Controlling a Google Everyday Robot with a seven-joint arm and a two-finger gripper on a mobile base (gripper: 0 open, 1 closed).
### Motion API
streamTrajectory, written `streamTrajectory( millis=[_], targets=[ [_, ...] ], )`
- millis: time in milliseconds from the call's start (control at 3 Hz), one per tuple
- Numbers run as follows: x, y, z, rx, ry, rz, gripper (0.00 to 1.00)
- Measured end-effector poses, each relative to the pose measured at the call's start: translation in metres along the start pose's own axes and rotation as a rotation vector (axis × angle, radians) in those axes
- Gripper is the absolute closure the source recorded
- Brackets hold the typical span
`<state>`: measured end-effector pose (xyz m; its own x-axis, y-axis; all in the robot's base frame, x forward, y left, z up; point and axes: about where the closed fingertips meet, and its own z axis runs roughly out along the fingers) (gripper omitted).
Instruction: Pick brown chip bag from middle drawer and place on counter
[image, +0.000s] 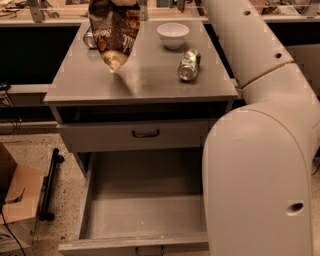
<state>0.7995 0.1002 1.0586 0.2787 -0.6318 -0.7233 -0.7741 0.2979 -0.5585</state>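
Observation:
The brown chip bag (114, 30) hangs upright over the back left of the counter (150, 82), its pale cream end pointing down just above the surface. My gripper (124, 2) is at the top edge of the view, mostly cut off, opening at the bag's upper end. The middle drawer (145, 220) is pulled open below, and its grey floor is bare. My white arm (260, 150) covers the drawer's right side.
A green can (189, 65) lies on the counter's right, a white bowl (173, 34) stands at the back, and a blue can (90, 39) is partly behind the bag. The top drawer (145, 134) is closed. A cardboard box (15, 200) and a black bar (50, 185) are on the floor at left.

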Motion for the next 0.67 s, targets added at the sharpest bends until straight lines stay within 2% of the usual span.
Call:
streamTrajectory(
  millis=[333,667],
  targets=[
    [0.0,0.0001,0.0001,0.0,0.0,0.0,0.14],
    [0.0,0.0001,0.0001,0.0,0.0,0.0,0.0]
  ],
)
